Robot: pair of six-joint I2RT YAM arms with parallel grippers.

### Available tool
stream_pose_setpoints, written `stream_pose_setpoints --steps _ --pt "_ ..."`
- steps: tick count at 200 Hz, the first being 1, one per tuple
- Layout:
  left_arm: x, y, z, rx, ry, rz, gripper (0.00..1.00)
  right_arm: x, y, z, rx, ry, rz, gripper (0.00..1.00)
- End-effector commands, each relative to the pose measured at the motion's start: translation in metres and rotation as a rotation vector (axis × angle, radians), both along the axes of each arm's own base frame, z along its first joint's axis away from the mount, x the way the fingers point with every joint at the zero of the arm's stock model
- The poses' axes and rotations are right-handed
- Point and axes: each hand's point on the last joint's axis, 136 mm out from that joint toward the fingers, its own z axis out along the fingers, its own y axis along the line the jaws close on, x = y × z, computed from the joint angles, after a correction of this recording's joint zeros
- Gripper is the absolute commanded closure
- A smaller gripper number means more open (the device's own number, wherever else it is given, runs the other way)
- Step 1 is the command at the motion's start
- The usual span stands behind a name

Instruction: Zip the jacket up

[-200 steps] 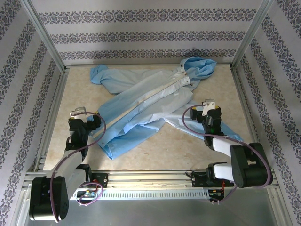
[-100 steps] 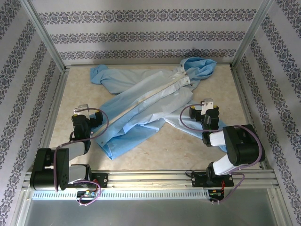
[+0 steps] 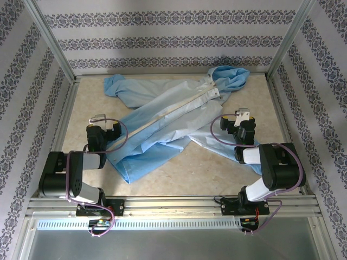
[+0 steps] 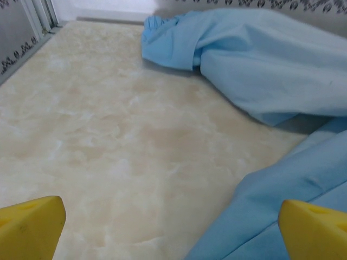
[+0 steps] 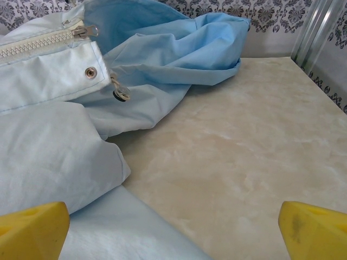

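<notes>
Left gripper [image 4: 172,227]: jaws spread wide and empty, over bare table [image 3: 217,165] just left of the jacket's [image 3: 162,127] lower body.
Right gripper [image 5: 173,227]: jaws also spread wide, holding nothing, at the jacket's right side, near the hood [image 3: 230,77].
Hidden: both wrist views cut the yellow fingertips [image 4: 30,225] off at the bottom corners. The right arm covers the end of the near-right sleeve [image 3: 214,143]. From above, the near end of the zipper strip [image 3: 181,107] is hard to make out.
Jacket place: spread flat mid-table, between the two grippers.
Long axis: diagonal, with the hem near-left and the hood far-right. The other sleeve [image 3: 116,86] reaches far-left.
Zipper: follows that diagonal. The slider [image 5: 85,31] sits at its hood end, and a snap [image 5: 90,71] is just beside it.
</notes>
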Motion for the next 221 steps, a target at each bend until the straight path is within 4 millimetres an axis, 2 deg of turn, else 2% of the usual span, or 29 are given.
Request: stream_pose_setpoints --steps 1,92,221 --pt "0.012 -0.002 0.014 0.023 -0.084 -0.007 0.00 0.003 0.002 0.005 0.019 -0.014 0.011 0.02" --pt "0.021 -0.008 0.005 0.034 -0.038 -0.031 0.00 0.003 0.001 0.005 0.020 -0.015 0.009 0.02" --pt "0.016 -0.013 0.007 0.041 -0.069 -0.063 0.00 0.003 0.001 0.005 0.019 -0.015 0.009 0.02"
